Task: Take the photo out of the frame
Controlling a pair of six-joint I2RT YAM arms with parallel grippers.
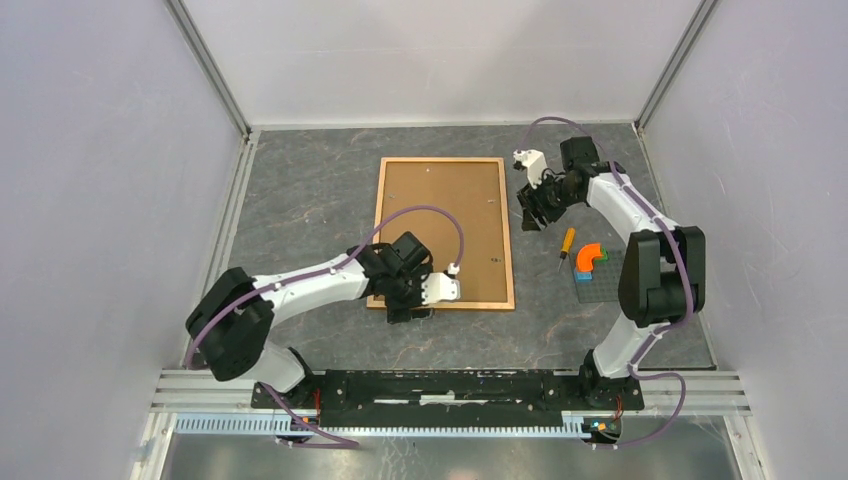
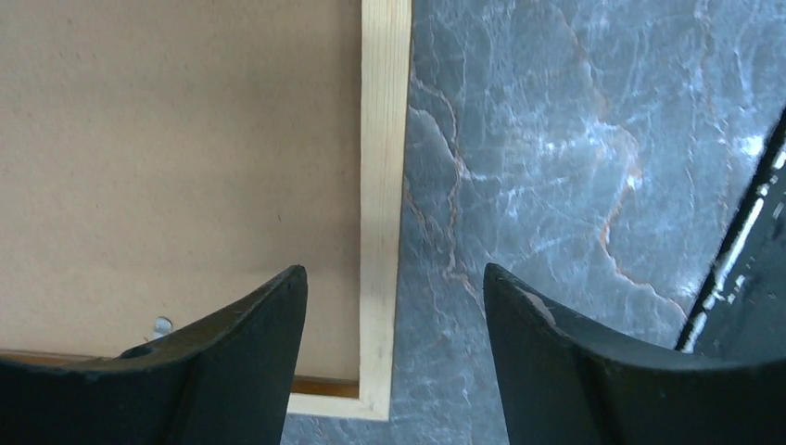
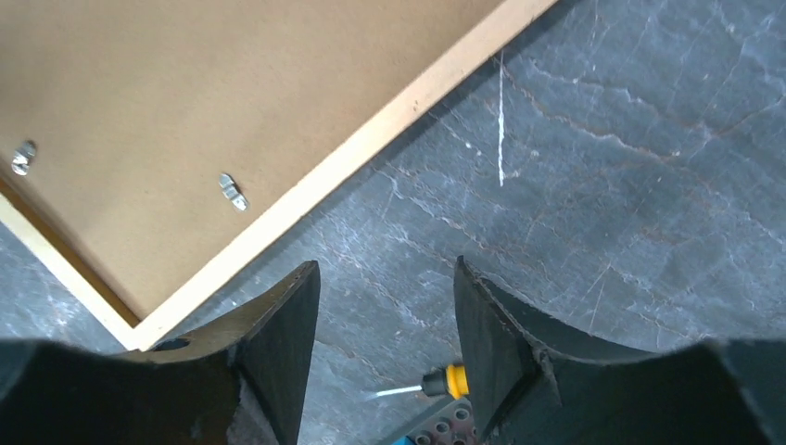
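Observation:
The frame [image 1: 443, 232] lies back up on the table, its brown fibreboard back facing me inside the narrow wooden moulding. The photo is hidden under that back. My left gripper [image 1: 403, 305] hangs over the frame's near-left corner. In the left wrist view it [image 2: 394, 271] is open and empty, with the moulding [image 2: 385, 185] running between its fingers. My right gripper [image 1: 533, 215] hovers above the table just right of the frame's far-right part. In the right wrist view it [image 3: 386, 264] is open and empty, with the frame's edge [image 3: 352, 158] to its left.
Small metal tabs [image 3: 233, 191] hold the back panel in. A yellow-handled screwdriver [image 1: 566, 243] lies right of the frame. Beside it is a grey baseplate [image 1: 598, 285] with an orange brick [image 1: 590, 255]. White walls enclose the table.

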